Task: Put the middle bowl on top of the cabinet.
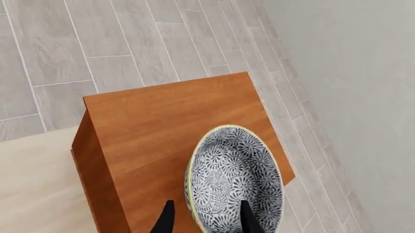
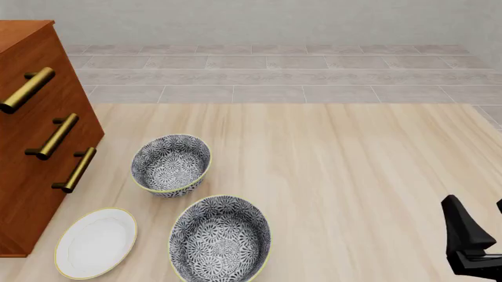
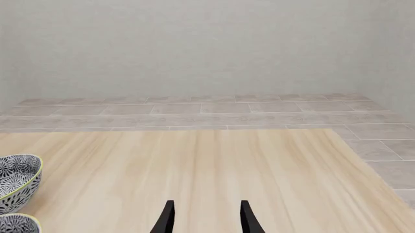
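In the left wrist view the middle bowl (image 1: 236, 179), patterned grey-blue and white with a yellowish rim, sits on the flat reddish-brown top of the cabinet (image 1: 168, 121), close to one corner. My left gripper (image 1: 207, 221) is open, its two dark fingers standing apart on either side of the bowl's near wall. The front view shows the cabinet (image 2: 32, 147) at the far left with its brass handles; most of its top and my left arm are out of that frame. My right gripper (image 2: 480, 222) hangs open and empty low at the right, over bare table (image 3: 206, 219).
Two look-alike bowls (image 2: 171, 164) (image 2: 220, 238) stand on the table in front of the cabinet. A flat white plate (image 2: 96, 242) lies beside them near the cabinet's foot. Grey floor tiles and a wall lie beyond the table's far edge.
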Robot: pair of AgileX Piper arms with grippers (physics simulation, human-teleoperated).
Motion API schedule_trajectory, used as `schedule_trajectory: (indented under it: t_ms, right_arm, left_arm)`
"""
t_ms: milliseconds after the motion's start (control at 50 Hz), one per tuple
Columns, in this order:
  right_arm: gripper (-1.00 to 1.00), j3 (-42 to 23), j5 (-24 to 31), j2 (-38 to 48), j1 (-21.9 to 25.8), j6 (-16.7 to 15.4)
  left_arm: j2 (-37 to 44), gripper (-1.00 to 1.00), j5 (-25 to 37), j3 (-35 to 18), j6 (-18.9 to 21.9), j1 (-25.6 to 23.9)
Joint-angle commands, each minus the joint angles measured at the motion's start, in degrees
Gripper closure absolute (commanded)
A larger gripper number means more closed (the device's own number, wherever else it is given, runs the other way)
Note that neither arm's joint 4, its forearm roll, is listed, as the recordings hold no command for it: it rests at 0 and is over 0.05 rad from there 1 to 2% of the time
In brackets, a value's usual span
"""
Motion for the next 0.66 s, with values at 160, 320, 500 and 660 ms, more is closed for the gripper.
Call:
schedule_trajectory:
  t_ms: [160,320,500,660]
  right_arm:
    - [-1.0,0.0,-0.4,0.3,-0.1,0.1]
    - [-1.0,0.0,-0.6,0.5,-0.1,0.3]
    - [-1.0,0.0,-0.1,-0.1,-0.2,0.4]
    - [-1.0,0.0,0.2,-0.3,-0.4,0.6]
  left_arm:
    - [-1.4,-1.0,1.6,-2.8,0.0,1.2]
    - [-1.8,-1.0,2.2,-4.2,-0.1,1.1]
    - [-2.2,-1.0,2.1,-4.9,-0.1,1.8]
    - [-2.6,-1.0,2.4,-5.9,-0.4,2.1]
